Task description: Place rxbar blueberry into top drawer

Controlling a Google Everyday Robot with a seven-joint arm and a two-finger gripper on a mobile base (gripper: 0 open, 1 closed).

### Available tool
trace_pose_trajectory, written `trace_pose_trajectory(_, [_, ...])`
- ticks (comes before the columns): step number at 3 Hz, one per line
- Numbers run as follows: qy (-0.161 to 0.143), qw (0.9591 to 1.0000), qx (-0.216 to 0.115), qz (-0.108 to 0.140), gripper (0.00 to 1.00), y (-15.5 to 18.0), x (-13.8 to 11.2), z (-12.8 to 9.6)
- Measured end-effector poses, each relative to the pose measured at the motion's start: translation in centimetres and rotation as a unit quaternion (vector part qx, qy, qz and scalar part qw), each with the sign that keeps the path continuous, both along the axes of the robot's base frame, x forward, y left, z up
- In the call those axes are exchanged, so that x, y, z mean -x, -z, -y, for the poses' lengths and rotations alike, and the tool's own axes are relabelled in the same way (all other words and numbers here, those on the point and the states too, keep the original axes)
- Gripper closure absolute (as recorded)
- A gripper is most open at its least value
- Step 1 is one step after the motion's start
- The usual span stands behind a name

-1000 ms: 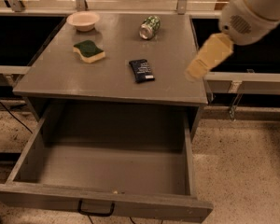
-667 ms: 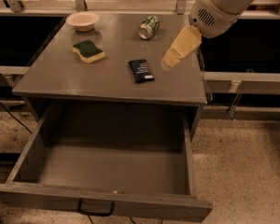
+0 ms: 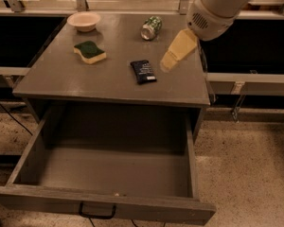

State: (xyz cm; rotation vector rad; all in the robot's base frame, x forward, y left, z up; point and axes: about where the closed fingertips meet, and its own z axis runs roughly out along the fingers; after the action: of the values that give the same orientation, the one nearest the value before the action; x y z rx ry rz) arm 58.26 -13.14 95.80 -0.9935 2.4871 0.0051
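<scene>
**A:** Camera view: where does the rxbar blueberry (image 3: 143,71) lie?

**B:** Flat on the grey table (image 3: 61,84), slightly toward 4 o'clock from the middle of the top. It has a dark navy wrapper. Its long side runs roughly from 12 to 6, and the white patch is at its 5 o'clock end. It lies outside the top drawer (image 3: 33,150).

**A:** And the gripper?

**B:** The gripper (image 3: 168,64) is at 3 o'clock of the bar, just beside it in the picture and apart from it. It is a pale yellow wedge tapering toward 7 o'clock. It hangs from a white arm (image 3: 217,8) that comes in from the 1 o'clock corner. I cannot tell whether it is clenched or released, or whether its tip touches the table.

**A:** The drawer?

**B:** It is pulled well out below the table's front edge, at 6 o'clock, with its grey inside showing. The black handle (image 3: 97,211) sits on its front panel, near the bottom of the picture.

**A:** What else is on the table?

**B:** A green-and-yellow sponge (image 3: 90,52) lies at 10 o'clock of the bar, well apart from it. A pale bowl (image 3: 84,21) stands at 12 o'clock of the sponge, near the back edge. A green patterned can (image 3: 151,27) lies on its side at 12 o'clock of the bar, also near the back. A speckled floor (image 3: 246,174) lies around the cabinet.
</scene>
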Motion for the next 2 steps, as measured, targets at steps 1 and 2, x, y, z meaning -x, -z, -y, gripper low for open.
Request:
trace_pose_trajectory(1, [0.053, 0.998, 0.033, 0.001, 0.0, 1.6, -3.0, 0.1])
trace_pose_trajectory(2, [0.074, 0.996, 0.05, -0.004, 0.0, 2.9, -6.1, -0.7])
